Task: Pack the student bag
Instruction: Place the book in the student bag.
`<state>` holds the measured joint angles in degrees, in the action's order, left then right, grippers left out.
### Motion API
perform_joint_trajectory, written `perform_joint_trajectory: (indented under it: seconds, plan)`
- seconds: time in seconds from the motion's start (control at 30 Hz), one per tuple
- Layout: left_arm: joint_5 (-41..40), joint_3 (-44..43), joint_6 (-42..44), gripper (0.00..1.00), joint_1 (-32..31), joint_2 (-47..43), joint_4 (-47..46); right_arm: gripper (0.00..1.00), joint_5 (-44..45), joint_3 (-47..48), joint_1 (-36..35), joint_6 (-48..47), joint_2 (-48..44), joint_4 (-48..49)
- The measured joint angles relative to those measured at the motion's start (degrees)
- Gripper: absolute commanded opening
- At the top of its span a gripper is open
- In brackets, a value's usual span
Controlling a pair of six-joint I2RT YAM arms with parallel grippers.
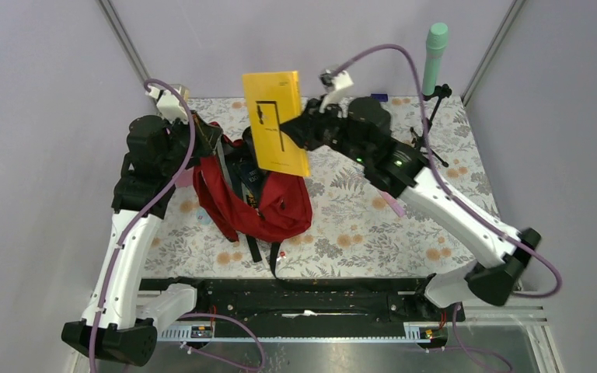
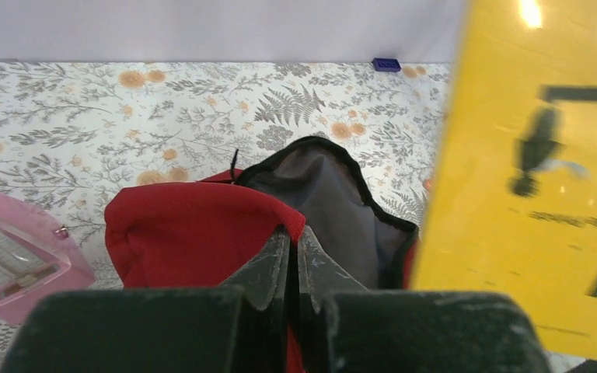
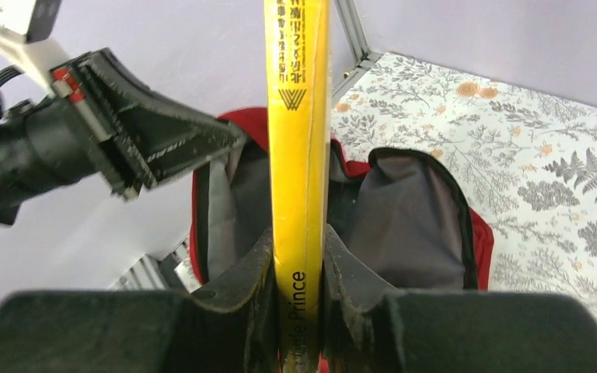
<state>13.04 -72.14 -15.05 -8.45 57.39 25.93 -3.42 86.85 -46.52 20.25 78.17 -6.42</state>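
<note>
While the student bag (image 1: 253, 198), left of centre on the table (image 1: 373, 217), is pinched open by the left gripper (image 2: 289, 247), a yellow book (image 1: 276, 120) is clamped above it by the right gripper (image 3: 299, 260); lowering is called for.

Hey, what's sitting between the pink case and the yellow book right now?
The student bag, its grey-lined mouth open, sits between the pink case and the yellow book. The left wrist view shows this.
</note>
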Motion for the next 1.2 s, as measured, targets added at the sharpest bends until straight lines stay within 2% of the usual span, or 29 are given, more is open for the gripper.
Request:
perform_joint_trajectory:
  seconds: [0.17,0.47,0.67,0.93,1.2]
  plan:
    - [1.6,1.7,-0.2,0.00,0.0,-0.1,-2.1,0.00,7.3,9.7,-4.9,-3.8,12.0,-1.6]
    - [3.0,4.1,-1.0,0.00,0.0,-2.3,-5.1,0.00,19.8,21.9,-14.0,-8.8,28.0,-11.6]
    - [3.1,4.3,-1.0,0.00,0.0,-2.7,-5.1,0.00,25.7,22.5,-17.5,-9.6,29.7,-19.1]
    - [3.1,4.4,-1.0,0.00,-0.2,-3.5,-5.1,0.00,31.3,21.7,-17.6,-10.1,28.6,-26.4]
    - [4.6,4.8,-1.0,0.00,-0.6,-3.7,-5.1,0.00,42.5,22.2,-17.6,-16.7,26.6,-30.5]
